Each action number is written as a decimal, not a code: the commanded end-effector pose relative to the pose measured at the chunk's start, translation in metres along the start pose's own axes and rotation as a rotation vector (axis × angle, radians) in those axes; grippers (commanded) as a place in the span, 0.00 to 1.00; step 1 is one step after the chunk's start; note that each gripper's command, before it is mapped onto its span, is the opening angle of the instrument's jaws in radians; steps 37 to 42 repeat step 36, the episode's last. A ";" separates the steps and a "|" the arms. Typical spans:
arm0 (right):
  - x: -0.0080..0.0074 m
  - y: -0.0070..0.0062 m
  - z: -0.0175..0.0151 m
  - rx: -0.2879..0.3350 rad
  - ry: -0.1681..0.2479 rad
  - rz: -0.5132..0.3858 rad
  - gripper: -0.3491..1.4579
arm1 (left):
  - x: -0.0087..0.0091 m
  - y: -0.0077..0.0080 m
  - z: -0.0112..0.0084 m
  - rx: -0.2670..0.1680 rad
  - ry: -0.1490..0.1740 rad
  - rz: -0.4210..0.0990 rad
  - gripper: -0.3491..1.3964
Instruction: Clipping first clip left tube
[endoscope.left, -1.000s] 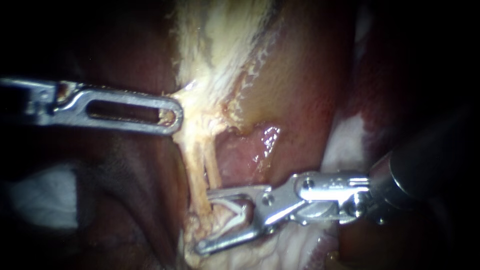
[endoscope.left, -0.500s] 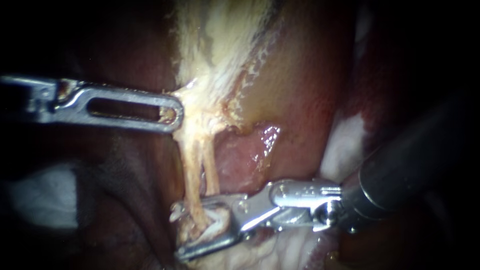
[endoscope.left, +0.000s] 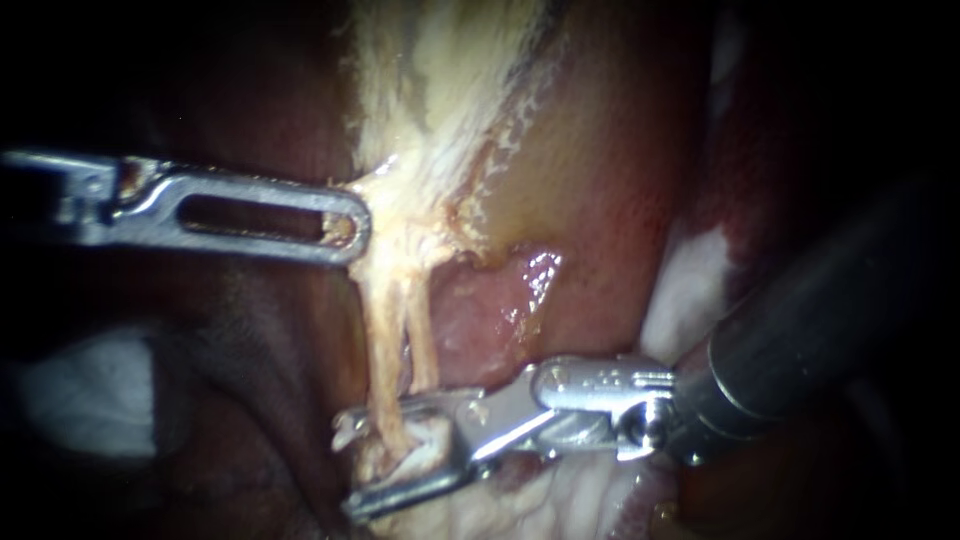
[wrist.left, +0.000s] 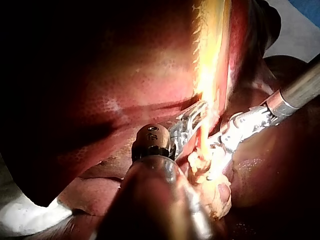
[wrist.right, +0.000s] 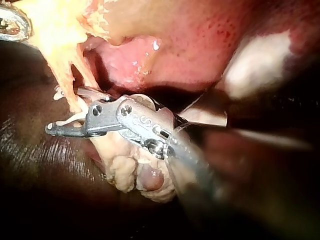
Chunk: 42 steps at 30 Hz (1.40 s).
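Two thin pale tubes run down from the yellowish gallbladder neck (endoscope.left: 440, 90): the left tube (endoscope.left: 380, 335) and the right tube (endoscope.left: 422, 345). My right instrument (endoscope.left: 345, 468) comes in from the lower right. Its jaws stand open astride the left tube only, low down, the upper jaw behind it and in front of the right tube, the other below, with a pale clip tip showing at the upper jaw's end. In the right wrist view the right instrument (wrist.right: 65, 111) lies across the tubes' fatty base. My left instrument (endoscope.left: 348, 226), with a slotted jaw, is shut on pale tissue at the gallbladder neck and holds it to the left.
Dark liver (endoscope.left: 250, 400) lies left of and below the tubes, and reddish liver (endoscope.left: 590, 200) to their right. White gauze (endoscope.left: 90, 390) shows at the lower left, and another gauze patch (endoscope.left: 690, 280) sits above the right shaft. Lumpy fat (wrist.right: 135, 175) hangs under the right jaws.
My right instrument has slid left, so its open jaws now reach past both tubes instead of stopping beside them. The left instrument has held its grip and place.
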 end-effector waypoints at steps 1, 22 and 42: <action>0.0001 0.0000 0.0001 -0.001 0.000 0.000 0.40 | 0.0000 0.0000 0.0000 -0.001 0.000 0.000 0.00; -0.0004 0.0011 -0.0019 -0.075 -0.008 0.049 0.00 | 0.0000 0.0000 -0.0003 0.001 -0.002 0.000 0.00; -0.0005 0.0012 -0.0019 -0.075 -0.007 0.054 0.00 | 0.0000 -0.0001 -0.0003 0.002 -0.001 -0.001 0.00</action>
